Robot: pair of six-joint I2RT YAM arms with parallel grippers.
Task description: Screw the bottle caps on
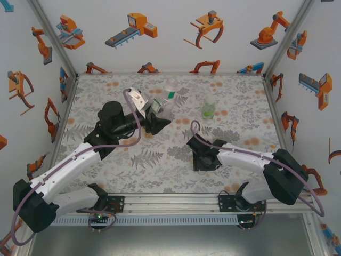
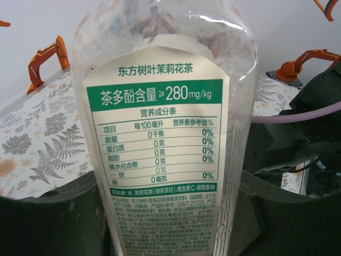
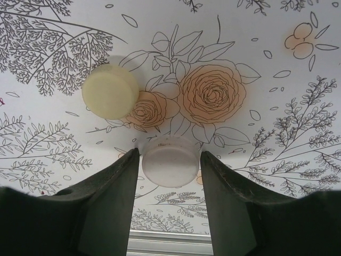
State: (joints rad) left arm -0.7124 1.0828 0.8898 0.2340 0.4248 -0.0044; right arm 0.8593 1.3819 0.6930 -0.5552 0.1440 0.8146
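Note:
My left gripper (image 1: pixel 159 114) (image 2: pixel 168 221) is shut on a clear, colourless bottle (image 2: pixel 160 133) (image 1: pixel 164 104) with a white and green printed label, held above the table at the back centre. A short green-tinted bottle (image 1: pixel 208 110) stands upright to its right. My right gripper (image 1: pixel 205 157) (image 3: pixel 170 160) is lowered to the tabletop, open, with a white cap (image 3: pixel 171 161) between its fingertips. Each finger (image 3: pixel 114 197) stands just off the cap's side with a thin gap. A pale yellow cap (image 3: pixel 110 92) lies on the cloth just beyond, to the left.
A floral cloth (image 1: pixel 240 96) covers the table, with white walls on three sides. An aluminium rail (image 1: pixel 170 201) runs along the near edge by both arm bases. The right arm's body (image 2: pixel 314 122) shows dark behind the held bottle.

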